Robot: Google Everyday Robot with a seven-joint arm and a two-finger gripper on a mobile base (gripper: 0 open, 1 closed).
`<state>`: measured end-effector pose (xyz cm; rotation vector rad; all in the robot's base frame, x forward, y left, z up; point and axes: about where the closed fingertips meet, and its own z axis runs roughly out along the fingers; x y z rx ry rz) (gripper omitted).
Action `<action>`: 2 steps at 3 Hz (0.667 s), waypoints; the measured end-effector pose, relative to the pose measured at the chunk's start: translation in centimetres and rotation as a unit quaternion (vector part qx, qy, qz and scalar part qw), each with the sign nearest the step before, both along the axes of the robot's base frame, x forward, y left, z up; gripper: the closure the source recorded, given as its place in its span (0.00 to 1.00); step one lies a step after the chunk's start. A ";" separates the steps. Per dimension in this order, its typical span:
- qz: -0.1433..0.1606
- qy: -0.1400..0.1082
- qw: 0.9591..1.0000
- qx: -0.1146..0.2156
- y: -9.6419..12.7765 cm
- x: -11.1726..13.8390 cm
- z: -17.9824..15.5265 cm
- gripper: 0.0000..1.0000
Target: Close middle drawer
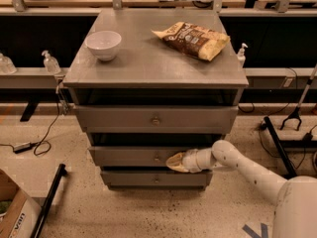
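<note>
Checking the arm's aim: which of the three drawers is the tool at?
The middle drawer: the tool sits at its front, right of its knob; top drawer above, bottom drawer below.

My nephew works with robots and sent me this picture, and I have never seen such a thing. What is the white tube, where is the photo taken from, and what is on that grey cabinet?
The white tube is the robot's single arm, reaching in from the lower right. Its tan tip is the gripper, the robot's "hand". There is only one camera view. It looks down at the front of the cabinet, and I cannot tell where the camera is mounted.

On the cabinet's top are a white bowl and a bag of snacks. Below are three drawers. The top drawer is pulled out and the bottom drawer sits furthest back. The gripper is at the front of the middle drawer, just right of its knob. This drawer stands slightly out. The gripper carries no object that I can see.
</note>
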<state>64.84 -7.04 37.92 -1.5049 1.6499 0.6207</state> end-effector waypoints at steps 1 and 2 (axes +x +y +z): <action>0.002 0.001 1.000 0.001 0.3 -0.1 -0.1 0.81; 0.004 0.002 1.000 0.002 0.6 -0.2 -0.2 0.58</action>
